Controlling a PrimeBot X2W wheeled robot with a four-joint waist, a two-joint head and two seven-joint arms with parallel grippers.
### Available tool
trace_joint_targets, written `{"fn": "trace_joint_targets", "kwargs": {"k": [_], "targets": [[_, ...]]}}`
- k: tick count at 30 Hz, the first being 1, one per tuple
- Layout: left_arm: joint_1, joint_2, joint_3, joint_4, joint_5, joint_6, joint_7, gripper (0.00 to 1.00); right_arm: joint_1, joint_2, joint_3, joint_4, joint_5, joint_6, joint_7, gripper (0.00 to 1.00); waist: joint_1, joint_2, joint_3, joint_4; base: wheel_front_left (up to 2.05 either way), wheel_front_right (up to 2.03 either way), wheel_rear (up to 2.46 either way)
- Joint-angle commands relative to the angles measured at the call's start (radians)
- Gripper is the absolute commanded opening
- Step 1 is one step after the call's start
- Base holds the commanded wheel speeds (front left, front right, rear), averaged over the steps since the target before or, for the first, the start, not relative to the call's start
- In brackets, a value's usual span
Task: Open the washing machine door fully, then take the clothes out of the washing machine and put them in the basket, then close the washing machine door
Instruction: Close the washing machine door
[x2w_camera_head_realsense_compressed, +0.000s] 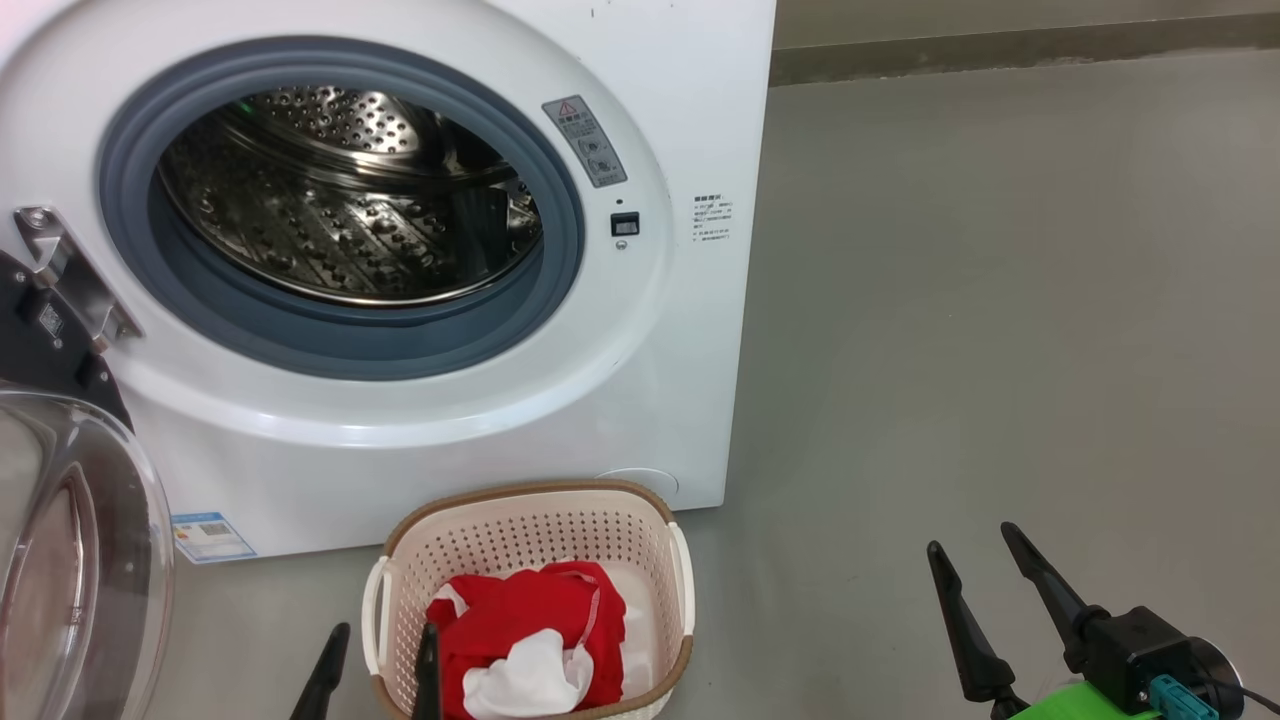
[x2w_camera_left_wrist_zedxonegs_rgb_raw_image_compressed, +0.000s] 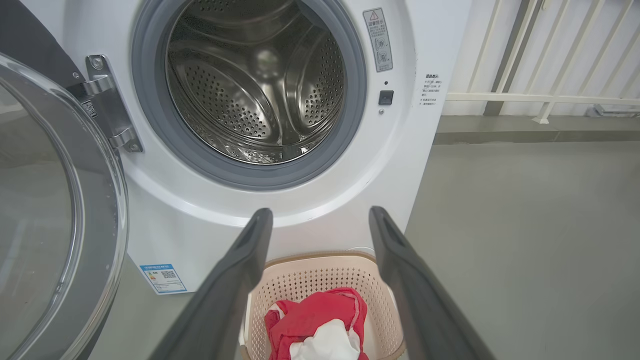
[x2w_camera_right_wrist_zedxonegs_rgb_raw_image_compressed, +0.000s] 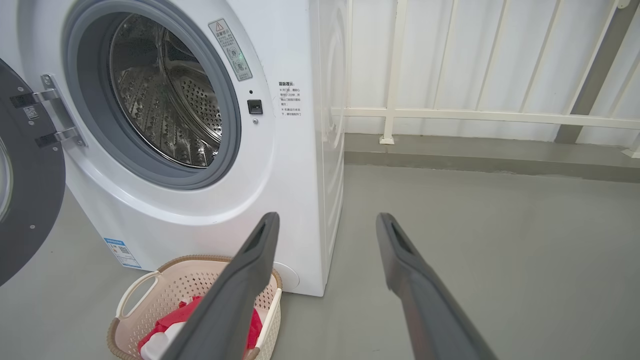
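The white washing machine (x2w_camera_head_realsense_compressed: 440, 420) stands with its steel drum (x2w_camera_head_realsense_compressed: 350, 200) bare inside. Its door (x2w_camera_head_realsense_compressed: 70, 560) hangs swung wide at the left, glass bowl facing me, and appears as the door (x2w_camera_left_wrist_zedxonegs_rgb_raw_image_compressed: 55, 200) and the door (x2w_camera_right_wrist_zedxonegs_rgb_raw_image_compressed: 25, 190) in the wrist views. The clothes (x2w_camera_head_realsense_compressed: 530, 630), red fabric with a white piece on top, lie in the cream basket (x2w_camera_head_realsense_compressed: 530, 520) on the floor before the machine. My left gripper (x2w_camera_head_realsense_compressed: 385, 635) hovers open over the basket's near left side. My right gripper (x2w_camera_head_realsense_compressed: 975, 540) is open above bare floor, well right of the basket.
Grey floor (x2w_camera_head_realsense_compressed: 1000, 300) stretches to the right of the machine. A white railing (x2w_camera_right_wrist_zedxonegs_rgb_raw_image_compressed: 475, 115) and a low kerb (x2w_camera_right_wrist_zedxonegs_rgb_raw_image_compressed: 475, 160) run behind. The open door takes up the space left of the basket.
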Motion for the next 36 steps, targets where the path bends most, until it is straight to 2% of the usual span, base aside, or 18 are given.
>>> {"fn": "trace_joint_targets", "kwargs": {"k": [1,11,25,36], "targets": [[-0.022,0.009,0.03,-0.022,0.012,0.007,-0.001,1.0,-0.011,-0.01,0.02,-0.027,-0.005,0.006,-0.003,1.0,0.0,0.0,0.0,0.001,0.0,0.0,0.0],[-0.026,0.009,0.021,-0.016,0.007,0.009,-0.007,1.0,-0.013,-0.01,0.018,-0.026,-0.007,0.006,-0.002,1.0,0.0,0.0,-0.002,0.005,-0.24,0.24,0.0],[-0.03,0.023,0.016,-0.015,-0.012,-0.002,-0.007,1.0,-0.017,-0.009,0.018,-0.024,-0.005,0.006,-0.003,1.0,0.0,0.0,-0.007,0.011,-1.18,1.18,0.0],[-0.03,0.026,0.015,-0.014,-0.012,0.011,-0.015,1.0,-0.015,-0.009,0.016,-0.021,-0.005,0.006,-0.003,1.0,0.0,0.0,-0.012,0.01,-0.12,0.12,0.0]]}}
